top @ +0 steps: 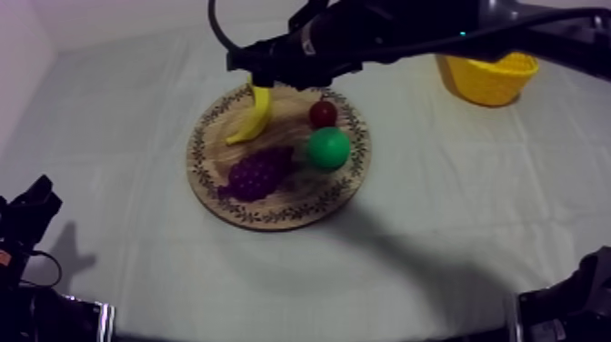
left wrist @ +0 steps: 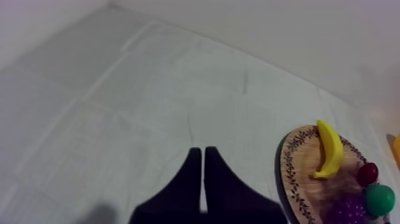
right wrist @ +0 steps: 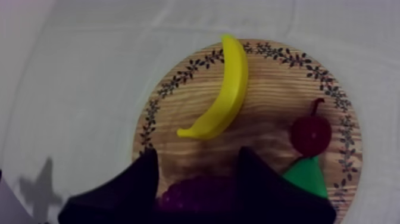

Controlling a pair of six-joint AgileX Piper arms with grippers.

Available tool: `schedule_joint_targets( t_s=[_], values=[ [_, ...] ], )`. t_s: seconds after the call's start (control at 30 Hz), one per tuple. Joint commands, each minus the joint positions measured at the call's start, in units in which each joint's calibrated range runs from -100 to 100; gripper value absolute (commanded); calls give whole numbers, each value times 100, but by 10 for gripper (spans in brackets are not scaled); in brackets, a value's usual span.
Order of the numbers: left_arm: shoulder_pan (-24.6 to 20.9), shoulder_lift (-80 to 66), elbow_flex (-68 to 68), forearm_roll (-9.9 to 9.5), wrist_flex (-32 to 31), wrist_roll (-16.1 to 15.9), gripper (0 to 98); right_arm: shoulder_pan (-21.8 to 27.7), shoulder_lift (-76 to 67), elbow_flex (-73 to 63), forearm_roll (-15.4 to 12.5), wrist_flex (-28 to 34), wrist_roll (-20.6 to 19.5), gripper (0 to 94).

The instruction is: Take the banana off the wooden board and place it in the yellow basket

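The yellow banana (top: 255,116) lies on the left part of the round wooden board (top: 273,218), curving toward its far rim. My right gripper (top: 259,80) hangs over the banana's far end, its arm coming in from the upper right. From the right wrist, the fingers (right wrist: 149,176) stand open above the board (right wrist: 178,83), with the banana (right wrist: 223,95) just beyond them and nothing held. My left gripper (left wrist: 202,173) is shut on nothing and rests low at the left (top: 32,205), well away from the board (left wrist: 286,167) and the banana (left wrist: 329,149).
A small red fruit (top: 323,114), a green pear (top: 328,147) and purple grapes (top: 259,173) share the board. The yellow basket (top: 488,77) stands at the far right, behind the right arm. Bare cloth lies in front of the board.
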Motion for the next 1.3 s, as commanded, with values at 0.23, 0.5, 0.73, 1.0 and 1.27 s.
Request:
schedule_joint_targets(
  t_s=[0.23,0.5,0.73,1.0,1.27],
  values=[
    [-1,-5,-1,-3,0,0,1,-25,1129,-561,332,48,-436,401],
    [-1,-5,-1,-3,0,-1,1,33,1794,-1122,363,190,-472,401],
    [-1,-5,-1,-3,0,1,1,112,2277,-1652,401,240,-455,397],
    [-1,-5,-1,-3,0,0,1,134,2685,-2175,422,222,-406,393],
    [-1,-5,-1,-3,0,1,1,168,3109,-2644,475,203,-362,378]
  ],
)
